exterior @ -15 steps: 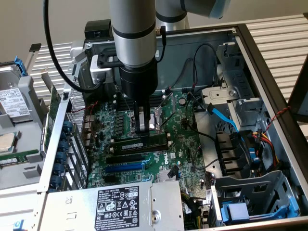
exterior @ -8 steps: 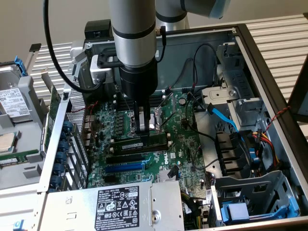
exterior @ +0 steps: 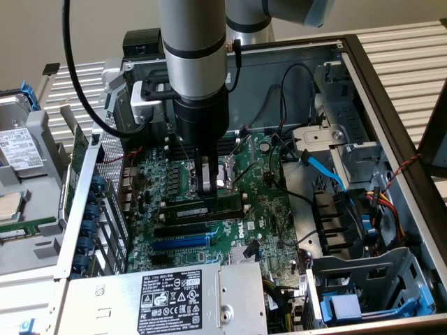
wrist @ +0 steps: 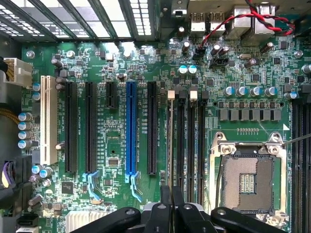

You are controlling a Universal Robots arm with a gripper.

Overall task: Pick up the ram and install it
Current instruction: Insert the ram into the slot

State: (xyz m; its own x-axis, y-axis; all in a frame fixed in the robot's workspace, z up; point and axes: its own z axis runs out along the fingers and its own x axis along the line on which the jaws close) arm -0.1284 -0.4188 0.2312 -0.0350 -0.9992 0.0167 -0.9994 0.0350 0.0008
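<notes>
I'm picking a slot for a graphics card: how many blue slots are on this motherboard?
1. The blue slot stands between a short black slot and a long black slot. Parts of the board are covered, so another may be hidden.

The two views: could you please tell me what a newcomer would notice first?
The arm reaches into the open computer case, its gripper shut on the ram in a black motherboard slot. In the wrist view, the bright blue slot among black ones and the empty CPU socket stand out.
</notes>
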